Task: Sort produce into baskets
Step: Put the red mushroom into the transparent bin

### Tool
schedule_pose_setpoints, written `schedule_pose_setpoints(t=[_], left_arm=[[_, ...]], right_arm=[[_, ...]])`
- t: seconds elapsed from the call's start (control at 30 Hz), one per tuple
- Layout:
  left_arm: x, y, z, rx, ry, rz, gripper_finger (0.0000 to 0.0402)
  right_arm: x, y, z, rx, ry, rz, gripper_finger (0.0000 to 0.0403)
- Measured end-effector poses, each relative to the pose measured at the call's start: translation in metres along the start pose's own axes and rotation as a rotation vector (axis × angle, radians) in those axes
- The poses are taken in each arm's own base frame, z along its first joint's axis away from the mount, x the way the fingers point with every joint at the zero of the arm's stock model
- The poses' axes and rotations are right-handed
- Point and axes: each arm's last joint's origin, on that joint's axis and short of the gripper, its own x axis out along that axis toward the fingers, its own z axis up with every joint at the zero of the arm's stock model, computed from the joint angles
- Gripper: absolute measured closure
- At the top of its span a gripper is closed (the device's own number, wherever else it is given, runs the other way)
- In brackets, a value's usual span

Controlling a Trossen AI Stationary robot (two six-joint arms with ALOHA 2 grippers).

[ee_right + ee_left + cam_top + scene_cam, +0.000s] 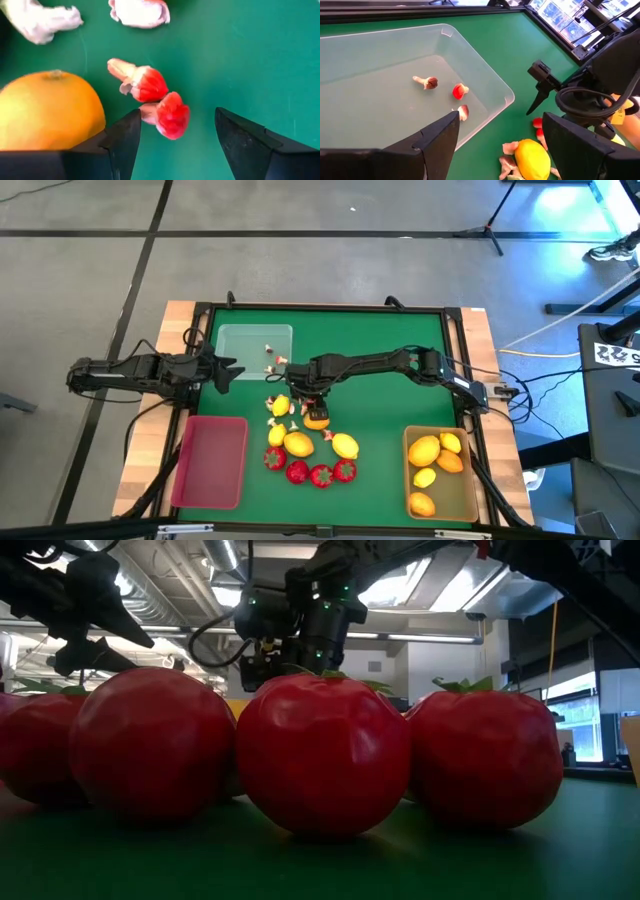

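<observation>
**Right gripper poised over red-and-white bits**

Green matting covers the table (380, 340); the right gripper (172, 137) hangs part open and empty over two red-and-white bits (152, 97), touching nothing, with the orange fruit (47, 110) just beside it; its arm reaches leftward across the mat to the produce pile. Bare mat lies right of the bits. At the left edge the left gripper (500, 142) waits part open, empty, beside the clear basket (255, 352); the red basket (212, 460) sits near-left, the tan basket (440, 472) near-right, strawberries (310, 472) between.
</observation>
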Motion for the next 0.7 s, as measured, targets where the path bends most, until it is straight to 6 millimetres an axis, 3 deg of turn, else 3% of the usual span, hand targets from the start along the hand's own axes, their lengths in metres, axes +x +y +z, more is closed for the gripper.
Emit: schedule_pose_setpoints(t=[0.23, 0.7], left_arm=[[0.0000, 0.0000, 0.0001, 0.000, -0.001, 0.000, 0.0123], [0.0000, 0.0000, 0.0001, 0.000, 0.000, 0.000, 0.0123]], right_arm=[[0.0038, -0.0003, -0.0011, -0.008, -0.008, -0.004, 0.0175], [0.0037, -0.0010, -0.0019, -0.008, 0.002, -0.017, 0.0346]])
